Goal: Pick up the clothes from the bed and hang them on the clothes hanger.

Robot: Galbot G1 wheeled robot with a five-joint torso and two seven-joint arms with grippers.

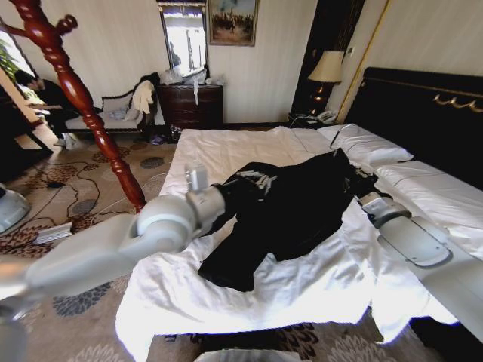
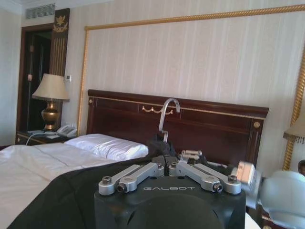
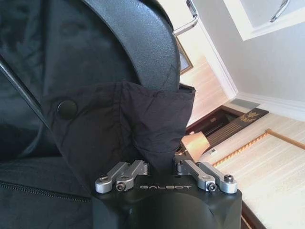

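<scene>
2 grippers are at the black coat [image 1: 290, 207], which lies spread across the white duvet of the bed [image 1: 226, 151], its collar toward the black headboard [image 1: 423, 113] and its hem toward the foot. From the head view, the left arm reaches in from the robot's left and meets the coat's near edge, the left gripper [image 1: 226, 197] buried at the dark fabric there. In the left wrist view the left gripper [image 2: 167, 168] has its fingers drawn close together with black cloth bunched between and just beyond them; it looks clamped on the coat. The silver wire hook [image 2: 167, 114] stands upright past those fingers, at the coat's collar, in front of the headboard.

On the robot's right, the right arm comes in by the pillows [image 1: 370, 147], and the right gripper [image 1: 362, 188] sits at the collar end. In the right wrist view the right gripper [image 3: 162, 164] pinches a fold of the black fabric between its fingers, with a snap button [image 3: 67, 109] just beside.

Beyond the bed's left edge, the red-brown spiral coat stand [image 1: 75, 90] rises from the patterned carpet [image 1: 68, 196], well apart from the coat.
</scene>
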